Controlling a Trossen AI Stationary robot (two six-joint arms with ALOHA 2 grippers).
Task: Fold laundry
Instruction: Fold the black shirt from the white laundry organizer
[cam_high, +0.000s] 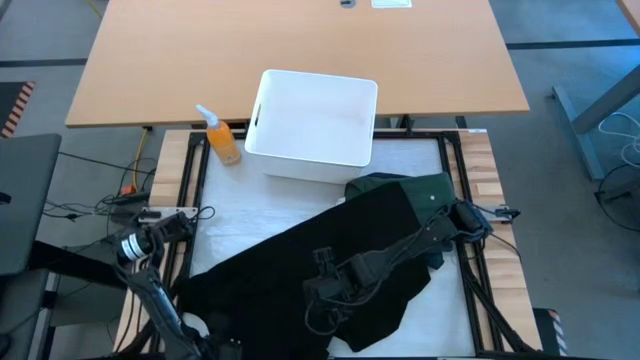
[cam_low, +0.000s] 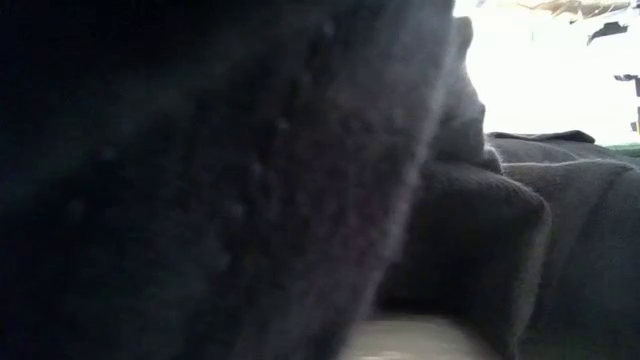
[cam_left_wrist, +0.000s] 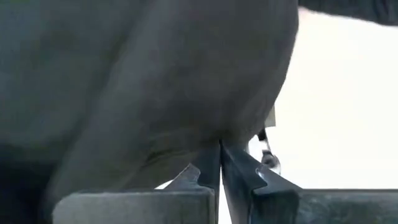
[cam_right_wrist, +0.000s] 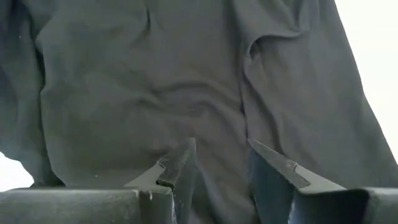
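Left arm: reaching low at counter's near left edge; left end effector (cam_left_wrist: 219, 163) pinching closed on black garment (cam_high: 300, 265). Right arm: stretching across garment; right end effector (cam_right_wrist: 222, 163) hovering part-open over the cloth.

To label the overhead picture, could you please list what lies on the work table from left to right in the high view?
Orange spray bottle → white bin → dark green garment. The black garment spans most of the width, so it is left out.
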